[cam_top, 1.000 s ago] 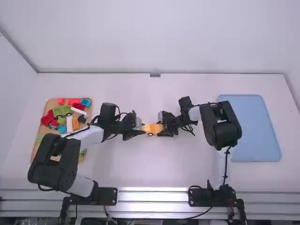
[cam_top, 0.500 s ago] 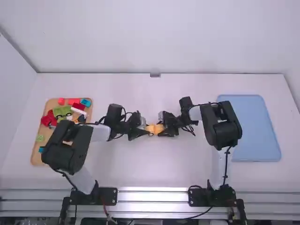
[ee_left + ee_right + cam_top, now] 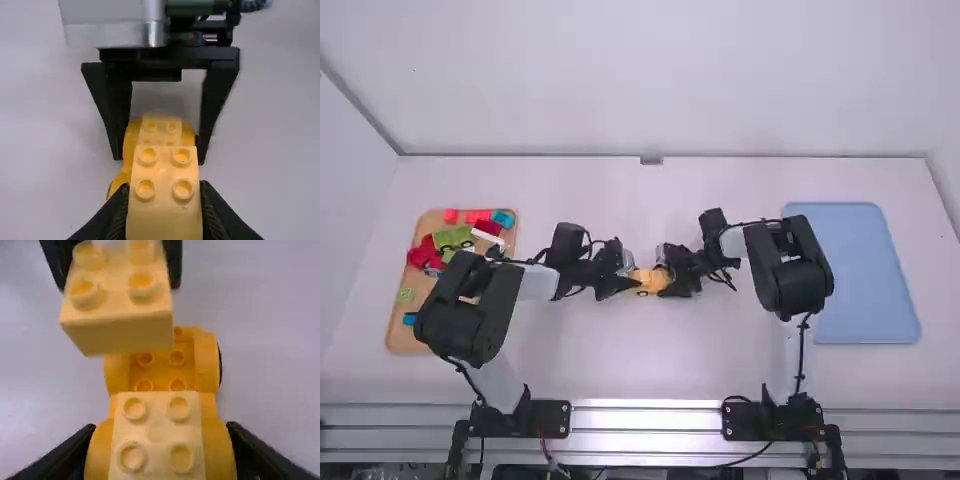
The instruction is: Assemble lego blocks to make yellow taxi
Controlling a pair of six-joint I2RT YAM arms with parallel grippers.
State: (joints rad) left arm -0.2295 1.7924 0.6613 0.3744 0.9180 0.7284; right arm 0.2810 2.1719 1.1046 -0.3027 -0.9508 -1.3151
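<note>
- With our left gripper (image 3: 632,284) we pinch a pale yellow block (image 3: 164,217) by its sides, its four studs facing up between the fingers.
- Our right gripper (image 3: 666,281) is opening around the yellow car body (image 3: 214,415), one finger on either side of it.
- We see the car body at the middle of the white bench (image 3: 650,365), between our two grippers; a black wheel (image 3: 220,365) shows at its side.
- A second pale block (image 3: 156,432) sits on the car body, between our right fingers.
- We have the pinched block above the car body's other end, near a recess with bare studs.
- To our left, a tan tray (image 3: 400,338) bears red, green, blue and white pieces; to our right lies a blue tray (image 3: 868,270).
</note>
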